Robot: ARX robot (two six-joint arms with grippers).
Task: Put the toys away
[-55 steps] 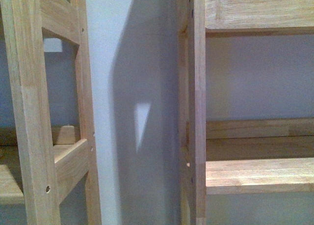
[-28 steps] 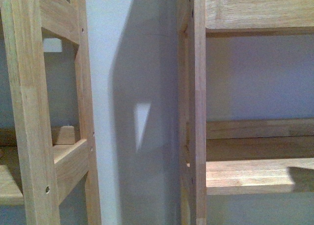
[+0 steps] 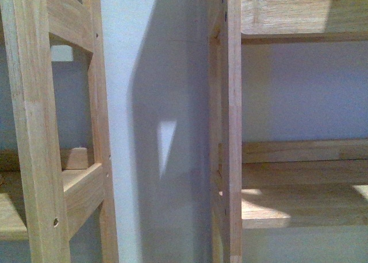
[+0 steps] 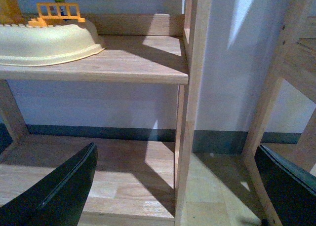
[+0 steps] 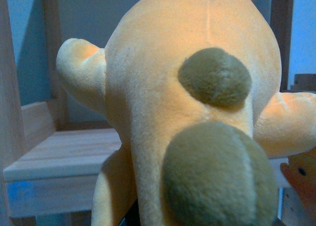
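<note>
Filling almost the whole right wrist view, the orange-yellow plush toy [image 5: 168, 102] sits right up against that camera, with two olive-green patches on its fur, a stubby limb sticking out to each side and a small sewn label at its far end; behind it runs a pale wooden shelf board [image 5: 64, 154]. The right claw itself is hidden by the plush, so I cannot tell whether it grips the toy. In the left wrist view the left claw [image 4: 173, 186] is spread wide and empty, one dark finger [image 4: 59, 191] before the lower shelf and the other past a wooden upright [image 4: 190, 107]. On the upper shelf [image 4: 123, 63] rests a cream plastic tub [image 4: 47, 41], with an orange toy fence [image 4: 57, 14] on top of it. The front view shows only two wooden shelving frames [image 3: 233, 125] against a pale wall [image 3: 155, 102], neither arm in sight.
</note>
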